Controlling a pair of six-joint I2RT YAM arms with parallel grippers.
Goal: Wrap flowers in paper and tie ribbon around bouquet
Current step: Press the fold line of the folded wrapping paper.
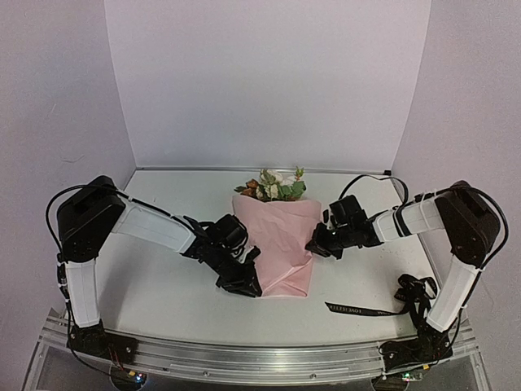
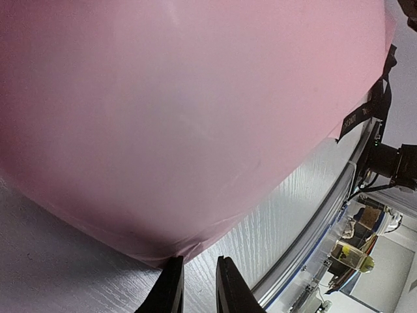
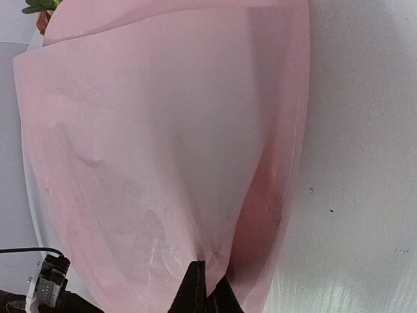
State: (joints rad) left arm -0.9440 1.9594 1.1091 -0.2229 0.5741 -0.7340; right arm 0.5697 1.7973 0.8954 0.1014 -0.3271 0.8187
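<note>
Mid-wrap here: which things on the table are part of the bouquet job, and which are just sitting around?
Part of the job:
- flowers, poking out of the wrap's far end
- paper, folded around them
- ribbon, lying loose, not yet tied

Just there:
- table
- metal rail along the near edge
- pale backdrop

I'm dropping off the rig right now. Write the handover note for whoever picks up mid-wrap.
The left gripper is slightly open at the near-left corner of the paper, with nothing between its jaws.
The right gripper is shut, pinching the paper's right edge.
The paper is folded over the flowers mid-table, blooms poking out the far end. The ribbon lies loose on the table near the right arm's base.
Done: wrap roughly formed. Left: hold it closed, fetch the ribbon, tie it.
</note>
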